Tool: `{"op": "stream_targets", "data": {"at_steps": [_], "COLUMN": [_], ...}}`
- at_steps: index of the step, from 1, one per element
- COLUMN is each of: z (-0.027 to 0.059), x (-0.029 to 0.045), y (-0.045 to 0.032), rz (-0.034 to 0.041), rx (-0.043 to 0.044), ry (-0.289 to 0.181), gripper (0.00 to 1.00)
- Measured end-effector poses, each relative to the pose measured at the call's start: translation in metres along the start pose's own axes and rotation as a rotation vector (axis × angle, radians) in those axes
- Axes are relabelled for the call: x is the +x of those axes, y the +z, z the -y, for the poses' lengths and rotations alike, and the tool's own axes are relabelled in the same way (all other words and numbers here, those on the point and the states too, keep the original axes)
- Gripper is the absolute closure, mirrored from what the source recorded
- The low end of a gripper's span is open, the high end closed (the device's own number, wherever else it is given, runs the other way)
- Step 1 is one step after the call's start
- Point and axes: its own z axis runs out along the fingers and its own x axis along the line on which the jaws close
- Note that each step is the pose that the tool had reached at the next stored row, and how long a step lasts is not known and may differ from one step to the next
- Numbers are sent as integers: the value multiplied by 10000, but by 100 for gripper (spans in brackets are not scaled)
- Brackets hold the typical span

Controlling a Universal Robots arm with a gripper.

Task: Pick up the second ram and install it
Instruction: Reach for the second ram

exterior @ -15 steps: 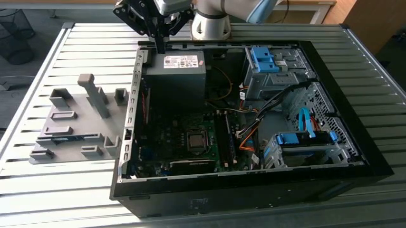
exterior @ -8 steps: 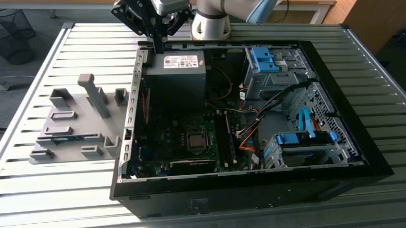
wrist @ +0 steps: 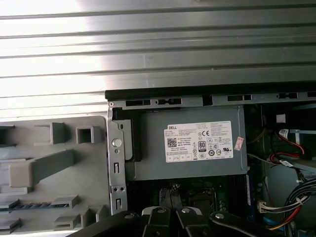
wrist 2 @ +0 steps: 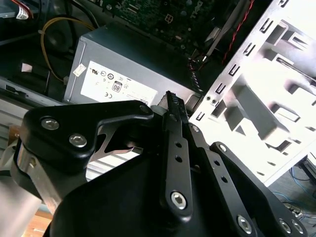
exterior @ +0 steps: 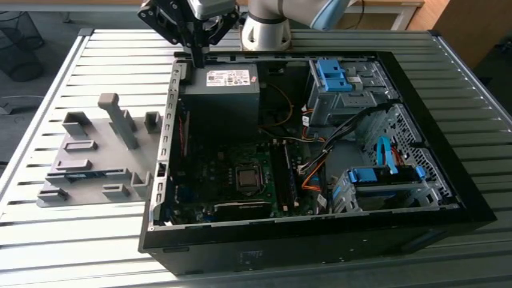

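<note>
in the exterior view, at nine o'clock of the scene, a grey holder (exterior: 80, 144) sat on the slatted table (exterior: 120, 54), just beside the case's wall. the ram (exterior: 84, 174) lay in one of the holder's long slots toward its seven o'clock corner. it showed as a thin blue strip, seemingly set on edge; i judged the slot kept it steady with its upper edge free for a pinch from above. nothing was touching it.

the gripper (exterior: 196, 60) hung at about eleven o'clock of the scene, fingers pointing straight down over the case's back corner, with the ram at roughly seven o'clock from it and well apart. the jaws looked clenched on nothing: the exterior view showed the fingers as one narrow bar, and in both wrist views the gripper (wrist 2: 170, 98) (wrist: 173, 217) carried no part. it stood close above the psu (exterior: 220, 90), whose labelled face also showed in both wrist views (wrist 2: 123, 74) (wrist: 197, 143).

the case (exterior: 320, 240) lay on its side with the open face up, likely so the board (exterior: 232, 180) could be reached from overhead. the slots (exterior: 286, 174) ran along the board's three o'clock edge; i couldn't tell what they held. blue-tabbed cages (exterior: 336, 75) filled the side toward three o'clock.
</note>
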Motion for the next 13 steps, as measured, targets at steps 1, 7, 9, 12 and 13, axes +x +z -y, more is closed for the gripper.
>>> {"op": "stream_targets", "data": {"at_steps": [1, 7, 9, 12, 13], "z": [0, 2, 3, 4, 5], "x": [4, 28, 37, 54, 60], "y": [0, 1, 1, 1, 1], "rz": [0, 0, 1, 0, 0], "rx": [0, 0, 0, 0, 0], "ry": [0, 0, 0, 0, 0], "gripper": [89, 89, 89, 89, 89]}}
